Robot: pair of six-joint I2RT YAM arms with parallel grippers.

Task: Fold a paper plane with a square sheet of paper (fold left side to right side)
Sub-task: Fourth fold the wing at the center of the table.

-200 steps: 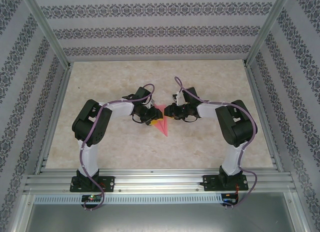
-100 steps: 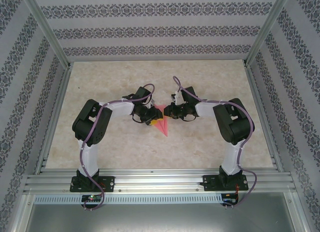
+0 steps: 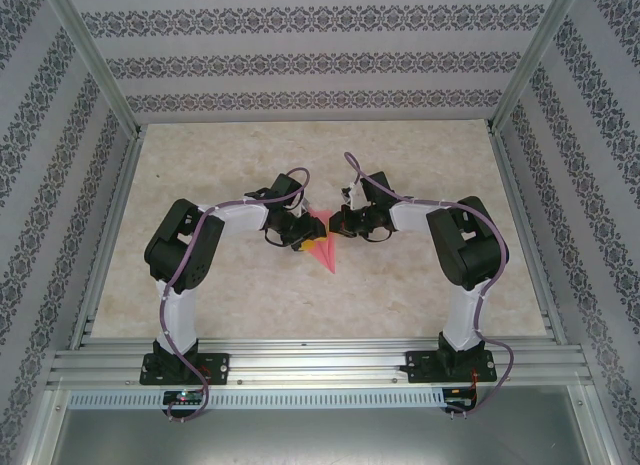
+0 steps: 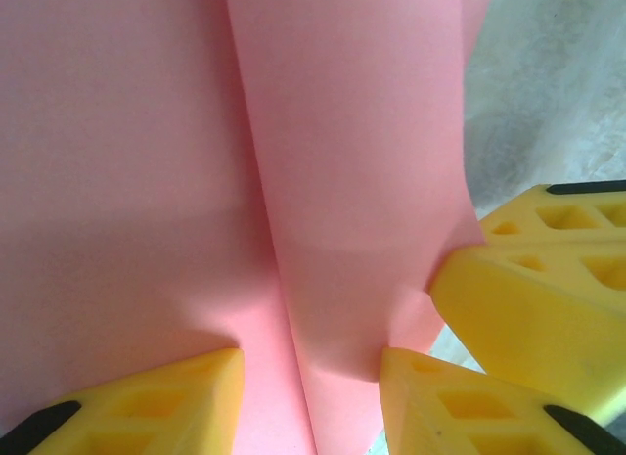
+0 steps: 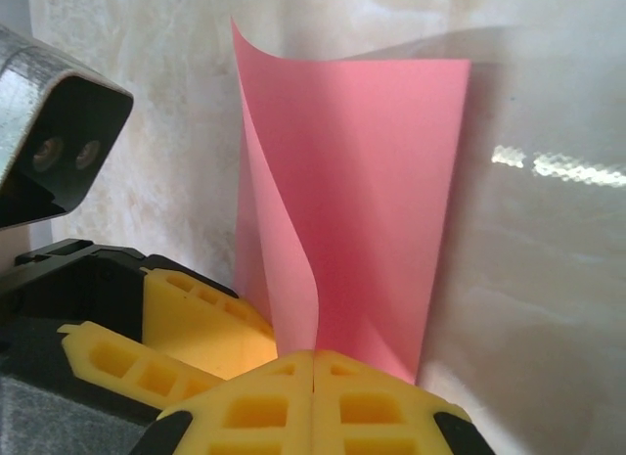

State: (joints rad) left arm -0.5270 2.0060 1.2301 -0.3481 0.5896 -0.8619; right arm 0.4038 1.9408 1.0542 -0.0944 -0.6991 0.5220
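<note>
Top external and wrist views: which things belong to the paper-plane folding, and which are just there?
Job: pink paper, part-folded; left claw, open across the paper; right claw, shut on its edge.
Not the job: marble-look table; patterned walls; aluminium frame.

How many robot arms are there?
2. The left arm reaches in from the left side and the right arm from the right. They meet at the pink paper in the middle. No arm looks hidden.
</note>
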